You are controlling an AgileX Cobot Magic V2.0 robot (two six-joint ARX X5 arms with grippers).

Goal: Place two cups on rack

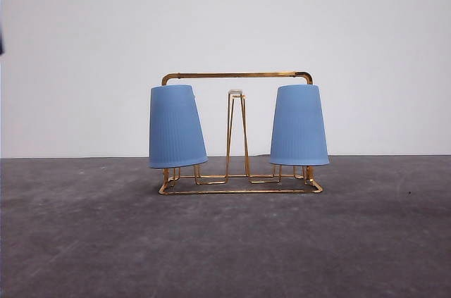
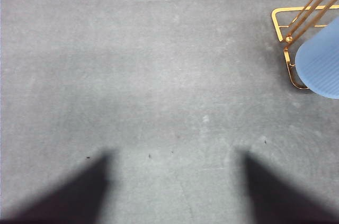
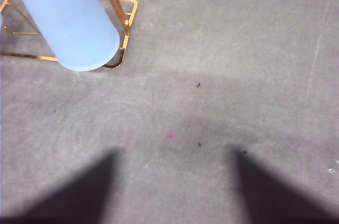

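A: Front view: gold wire rack (image 1: 239, 136) at frame centre, standing on the dark grey table (image 1: 225, 241). Left cup (image 1: 176, 127) upside down over the left pegs, leaning slightly; right cup (image 1: 299, 126) upside down over the right pegs, nearly upright. Bare middle peg pair (image 1: 237, 136) between them, white-tipped.

B: Open room?

A: Plenty. Wide bare tabletop below and to both sides of the rack; table's far edge meeting a plain white wall (image 1: 225, 30) just behind.

B: Materials?

A: Matte light blue, fine vertical ribs, tapered, wider at the rim. Thin shiny gold wire, arched top bar, flat rectangular base. Tabletop mottled, faintly speckled.

B: Wrist views?

A: Left wrist view: rack corner (image 2: 288, 38) and part of a cup (image 2: 320, 65) at the right edge; grey surface elsewhere. Left gripper (image 2: 172, 192) spread wide, grasping nothing, dark fingers (image 2: 74, 197) blurred at the lower corners. Right wrist view: cup (image 3: 66, 20) and rack base (image 3: 127, 23) at upper left, seen from above, an angle lacking in the front view. Right gripper (image 3: 172, 189) likewise released, fingers (image 3: 275, 192) well apart, clear of the cup.
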